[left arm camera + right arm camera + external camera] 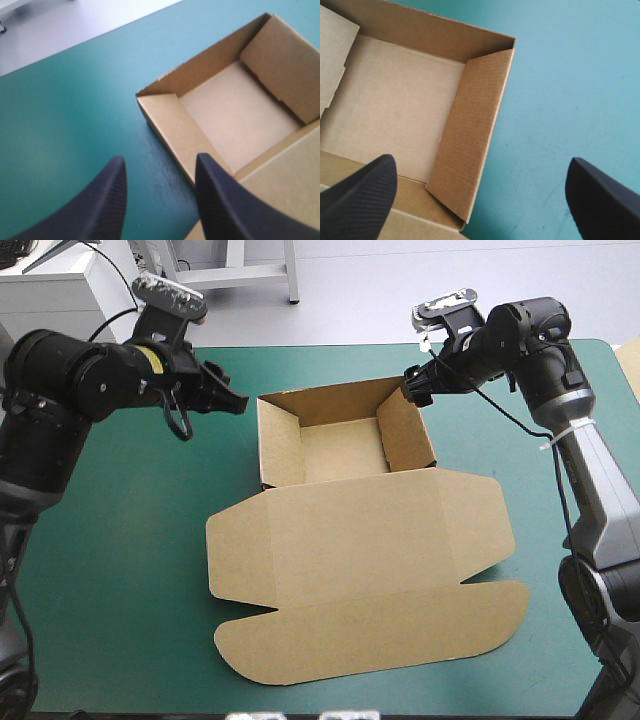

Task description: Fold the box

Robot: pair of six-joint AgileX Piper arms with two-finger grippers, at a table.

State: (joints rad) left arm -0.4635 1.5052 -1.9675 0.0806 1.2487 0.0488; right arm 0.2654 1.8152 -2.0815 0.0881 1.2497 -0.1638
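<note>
Box (360, 540) flanked by part-spread left gripper (233, 400) and wide-spread right gripper (414, 386).

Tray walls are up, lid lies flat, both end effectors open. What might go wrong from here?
1. The open right end effector straddles the right wall of the brown cardboard box; coming down, it could crush that wall.
2. The open left end effector hangs beside the left wall; nothing grips the box, so a nudge may slide it.
3. Lifting the flat lid might drag the box along.
</note>
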